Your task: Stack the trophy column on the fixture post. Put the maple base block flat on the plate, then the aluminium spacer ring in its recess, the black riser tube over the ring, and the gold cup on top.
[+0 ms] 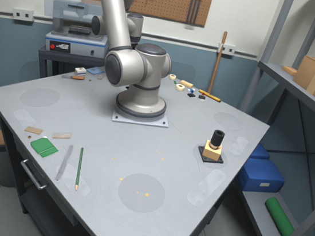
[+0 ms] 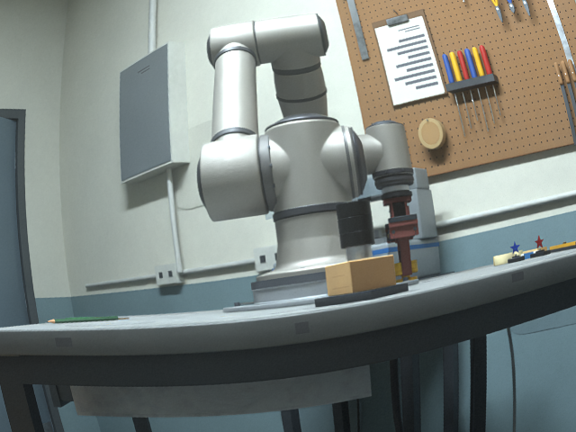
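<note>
The gold cup (image 2: 403, 270) is mostly hidden behind the maple base block (image 2: 360, 274) at the far side of the table, and only a gold sliver shows between the fingers of my gripper (image 2: 405, 272), which is closed on it low over the tabletop. In the side camera the arm's body hides the gripper and cup. The maple base block (image 1: 212, 152) lies flat on the dark fixture plate (image 1: 211, 155) near the table's right edge. The aluminium spacer ring (image 1: 213, 146) sits in its recess. The black riser tube (image 1: 217, 137) stands upright over the ring.
The table's right edge runs just past the fixture plate, with blue bins (image 1: 260, 174) and a green roll (image 1: 279, 216) below it. Small clutter (image 1: 189, 88) lies behind the arm base. A pencil (image 1: 79, 168), ruler (image 1: 64, 162) and green pad (image 1: 43, 146) lie front left.
</note>
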`<action>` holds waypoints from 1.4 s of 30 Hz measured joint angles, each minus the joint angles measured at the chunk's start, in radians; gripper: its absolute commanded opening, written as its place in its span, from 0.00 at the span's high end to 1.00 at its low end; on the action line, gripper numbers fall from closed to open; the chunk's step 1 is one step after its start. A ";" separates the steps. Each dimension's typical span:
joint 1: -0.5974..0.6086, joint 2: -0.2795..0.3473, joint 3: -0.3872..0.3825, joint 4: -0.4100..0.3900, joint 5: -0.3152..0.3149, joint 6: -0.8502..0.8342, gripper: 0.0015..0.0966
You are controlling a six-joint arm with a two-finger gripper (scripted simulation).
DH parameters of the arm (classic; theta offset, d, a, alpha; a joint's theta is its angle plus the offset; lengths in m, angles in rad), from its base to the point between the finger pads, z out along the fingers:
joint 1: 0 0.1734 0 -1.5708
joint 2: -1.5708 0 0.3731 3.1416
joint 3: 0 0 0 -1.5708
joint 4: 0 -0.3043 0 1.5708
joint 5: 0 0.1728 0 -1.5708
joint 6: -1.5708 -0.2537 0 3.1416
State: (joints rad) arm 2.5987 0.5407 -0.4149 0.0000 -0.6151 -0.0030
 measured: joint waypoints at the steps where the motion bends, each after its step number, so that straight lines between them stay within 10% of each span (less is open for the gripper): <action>1: 0.000 0.000 0.000 0.000 0.000 0.000 0.92; 24: 0.000 -0.021 0.006 0.000 -0.028 0.000 1.00; 42: 0.000 -0.166 0.081 0.000 -0.247 0.000 1.00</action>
State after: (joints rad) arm 2.5987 0.3747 -0.3337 0.0000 -0.8622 -0.0030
